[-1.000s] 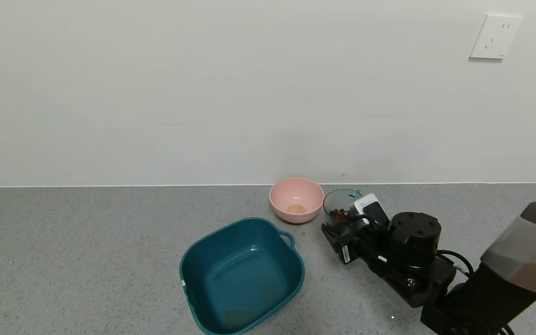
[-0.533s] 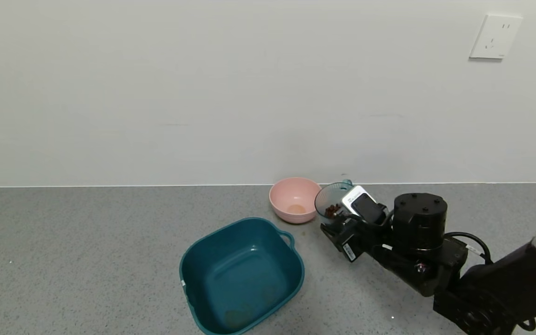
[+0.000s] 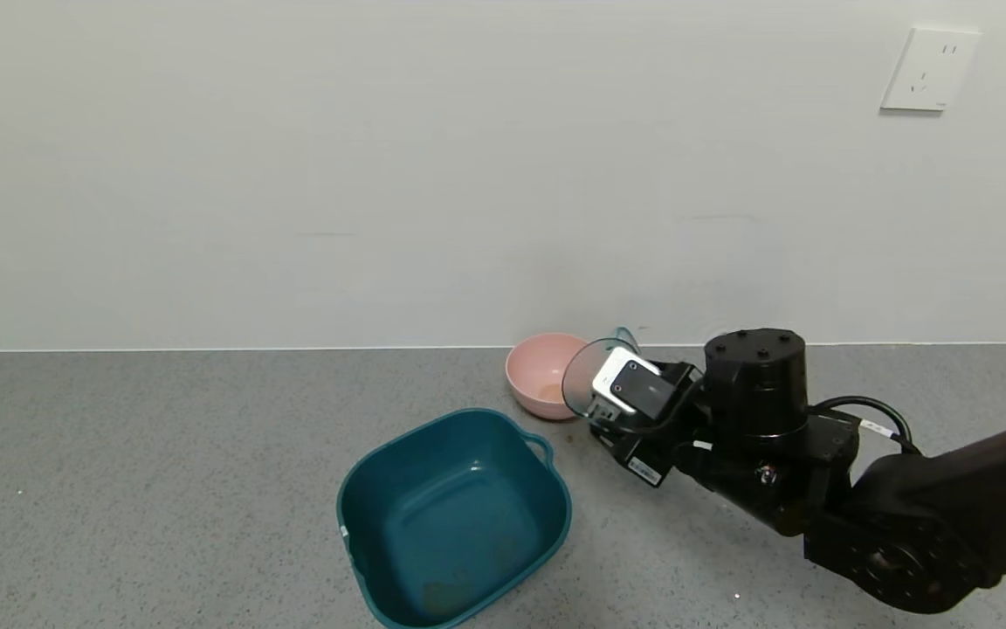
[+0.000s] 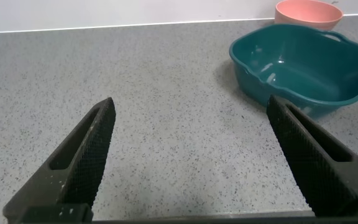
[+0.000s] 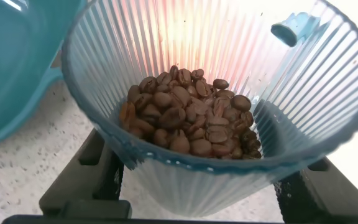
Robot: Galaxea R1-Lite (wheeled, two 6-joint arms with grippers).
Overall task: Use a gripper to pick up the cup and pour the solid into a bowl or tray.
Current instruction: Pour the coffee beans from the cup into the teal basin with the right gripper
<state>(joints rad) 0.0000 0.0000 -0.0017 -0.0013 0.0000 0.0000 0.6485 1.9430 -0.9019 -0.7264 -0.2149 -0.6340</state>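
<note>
My right gripper (image 3: 601, 404) is shut on the cup (image 3: 580, 382), a translucent blue-grey ribbed tumbler with a small teal handle (image 3: 622, 334). It holds the cup off the counter, tilted, in front of the pink bowl (image 3: 540, 371) and beyond the tub's far right corner. In the right wrist view the cup (image 5: 229, 180) sits between the black fingers (image 5: 86, 180) and holds the solid (image 5: 191, 118), brown coffee beans. The dark teal tub (image 3: 455, 515) stands front centre, with no beans in it. My left gripper (image 4: 190, 102) is open over bare counter, out of the head view.
The grey speckled counter (image 3: 162, 480) runs to a white wall with a socket (image 3: 929, 70) at upper right. The left wrist view shows the tub (image 4: 303, 68) and the pink bowl (image 4: 307, 12) beyond it. The tub's edge shows in the right wrist view (image 5: 11, 62).
My right gripper has lifted the cup off the counter, carried it left in front of the pink bowl and tilted it. The tub and pink bowl have not moved.
</note>
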